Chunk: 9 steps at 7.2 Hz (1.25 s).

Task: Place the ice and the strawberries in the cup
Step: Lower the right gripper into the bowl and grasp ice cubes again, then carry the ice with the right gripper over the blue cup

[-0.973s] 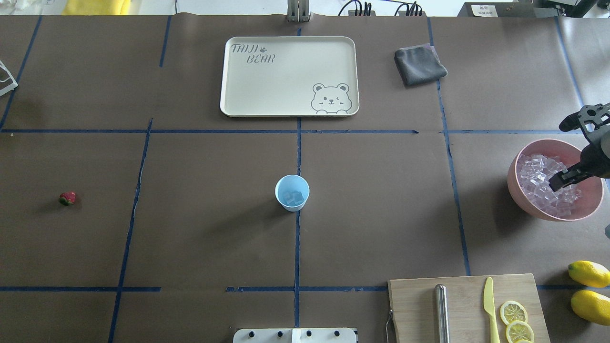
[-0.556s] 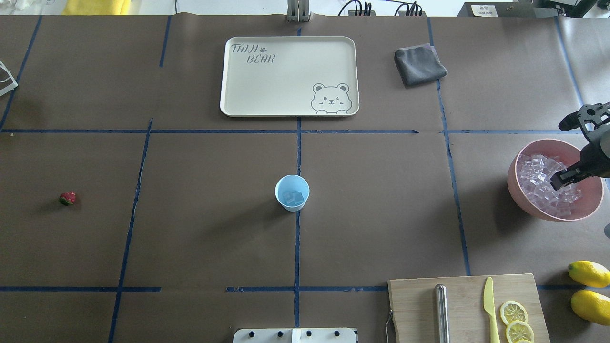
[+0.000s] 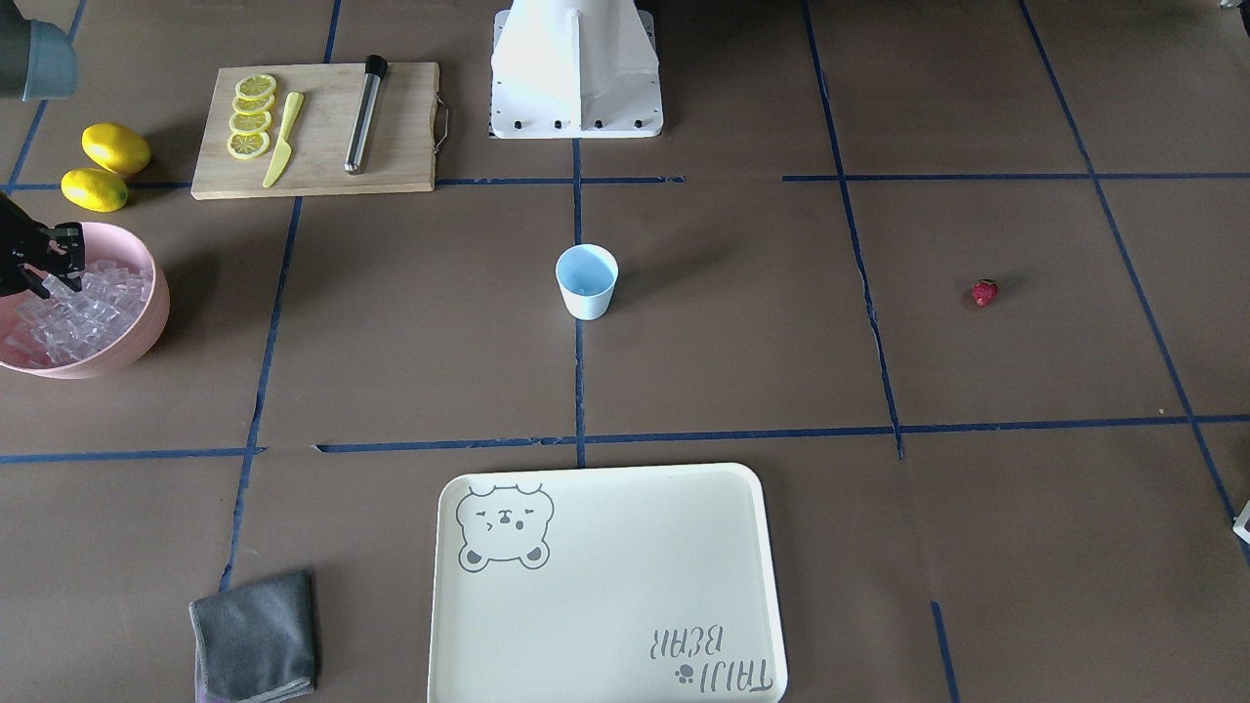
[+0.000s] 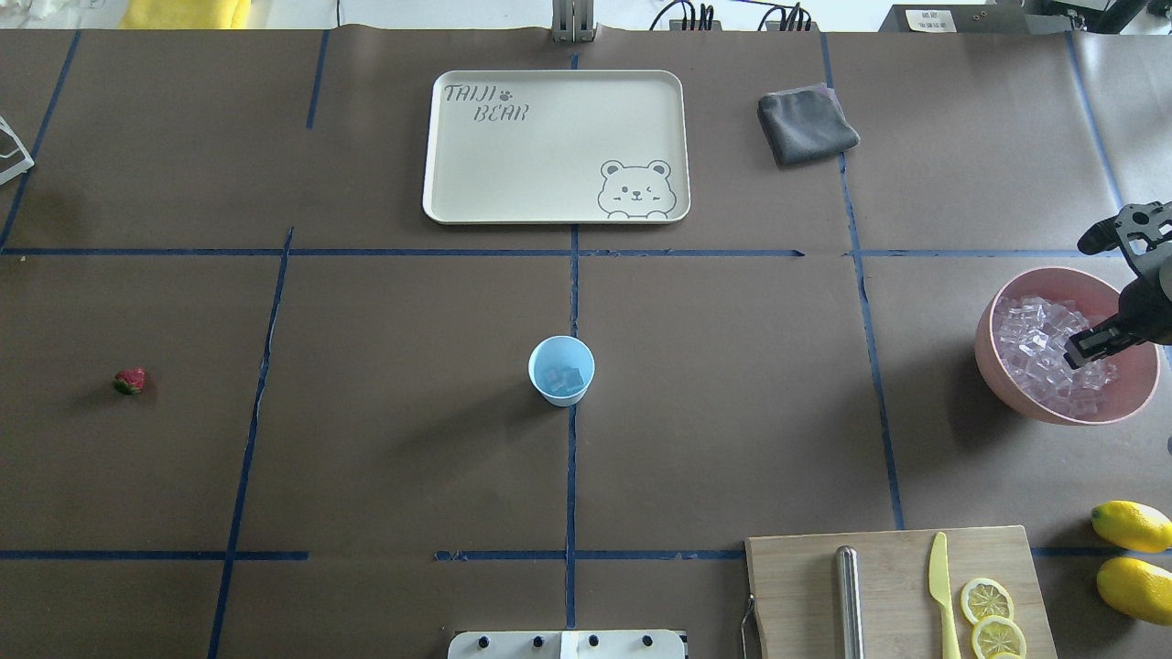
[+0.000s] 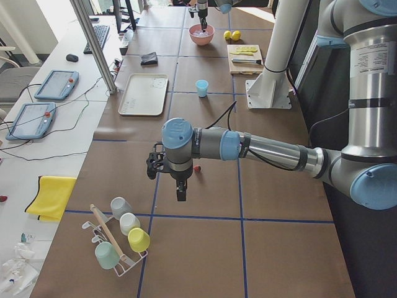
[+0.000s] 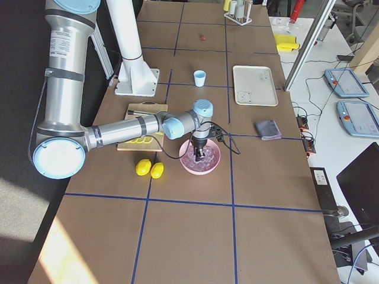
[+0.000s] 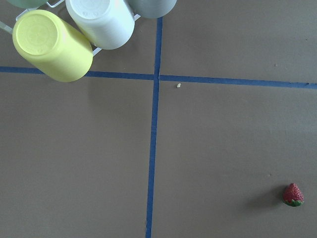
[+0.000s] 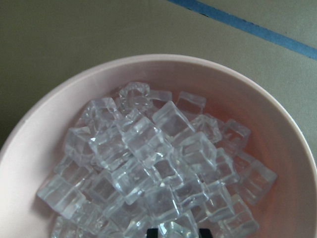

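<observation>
Surface: brown paper-covered table [image 4: 366,439], marked into squares by blue tape [image 4: 571,476]; a cream tray [image 4: 556,146] lies at its far side.
Cup: the pale blue cup [image 3: 587,298] stands upright at the table's middle, on the centre tape line.
Ice in cup: a couple of clear cubes [image 4: 562,378] lie on its bottom, so it seems the ice part is under way.
Ice supply: a heap of ice cubes [image 8: 148,163] fills the pink bowl [image 4: 993,371] at the robot's right edge, well apart from the cup.
Right gripper: the right gripper [image 8: 177,231] is low over the heap, one fingertip on each side of a single cube. Whether they are pinching it or only straddling it, I cannot tell.
Strawberry: the strawberry [image 4: 130,381] lies on the paper far to the robot's left, well apart from the cup and untouched.
Left gripper: the left gripper [image 5: 180,194] hangs above the table near the strawberry. It shows only in the side view, so I cannot tell how its fingers stand.
Progress: judged roughly partway; some ice is in, perhaps more is wanted, and the strawberry's whole trip is not yet done.
</observation>
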Each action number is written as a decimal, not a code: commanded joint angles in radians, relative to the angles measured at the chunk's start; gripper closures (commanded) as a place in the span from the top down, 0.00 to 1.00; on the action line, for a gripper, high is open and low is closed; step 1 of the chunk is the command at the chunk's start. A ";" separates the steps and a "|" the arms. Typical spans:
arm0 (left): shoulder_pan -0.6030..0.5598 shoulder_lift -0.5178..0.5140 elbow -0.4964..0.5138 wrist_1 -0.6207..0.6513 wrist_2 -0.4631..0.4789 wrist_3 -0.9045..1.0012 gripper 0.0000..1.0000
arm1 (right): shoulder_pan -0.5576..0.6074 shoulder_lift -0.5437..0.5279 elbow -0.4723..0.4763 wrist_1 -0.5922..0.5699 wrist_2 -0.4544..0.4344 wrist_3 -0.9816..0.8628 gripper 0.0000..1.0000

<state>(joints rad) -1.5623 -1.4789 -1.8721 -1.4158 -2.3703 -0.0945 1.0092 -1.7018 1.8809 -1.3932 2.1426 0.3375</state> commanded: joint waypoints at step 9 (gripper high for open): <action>0.001 0.008 0.008 0.001 -0.001 -0.001 1.00 | 0.047 0.349 0.072 -0.012 0.309 0.324 0.00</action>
<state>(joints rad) -1.5616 -1.4723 -1.8678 -1.4143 -2.3704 -0.0951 1.1158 -1.4638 1.9515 -1.4045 2.4443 0.5069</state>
